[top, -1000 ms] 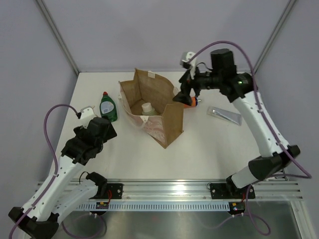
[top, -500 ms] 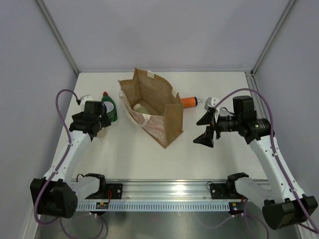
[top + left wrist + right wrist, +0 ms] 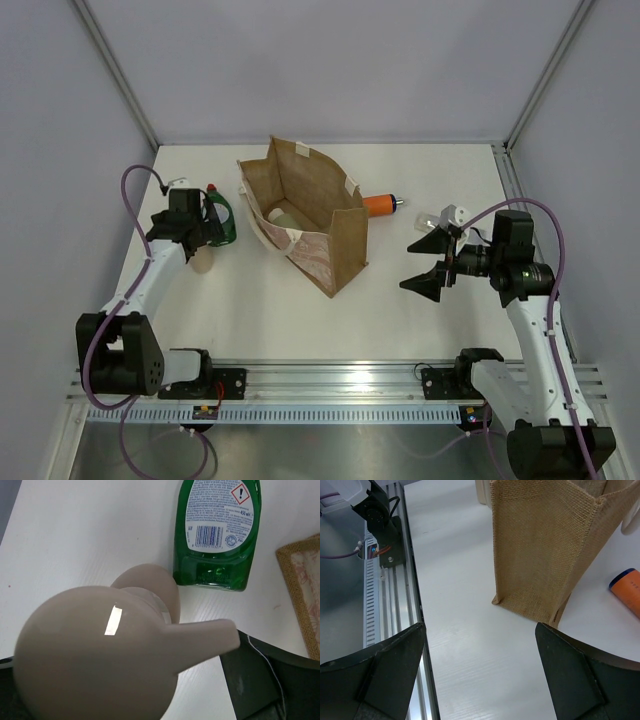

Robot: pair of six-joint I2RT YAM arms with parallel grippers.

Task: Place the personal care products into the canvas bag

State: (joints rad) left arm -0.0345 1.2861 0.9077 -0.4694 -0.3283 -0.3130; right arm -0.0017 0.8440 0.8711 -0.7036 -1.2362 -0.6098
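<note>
- As far as the left wrist view shows, the left gripper (image 3: 197, 245) has its jaws open around a beige bottle (image 3: 95, 655), which fills the space between the fingers. This bottle is on the table (image 3: 260, 310), well left of the bag (image 3: 340, 245), and is not yet delivered.
- On the other side, the right gripper (image 3: 480, 630) has its jaws spread wide with nothing between them. It hovers above the table near the right side of the bag.
- Just beside the first beige bottle, the green bottle (image 3: 217, 535) lies flat on the table, outside the bag.
- Against the far right wall of the bag, the orange bottle (image 3: 378, 205) lies on the table, outside it.
- Inside the bag, a second beige bottle (image 3: 284, 213) rests on the floor. This item is judged complete.
- No grey tube is clearly in view; the right arm may hide it.
- Estimated progress: one of five items is placed, none is in hand, and at least two await pickup.
</note>
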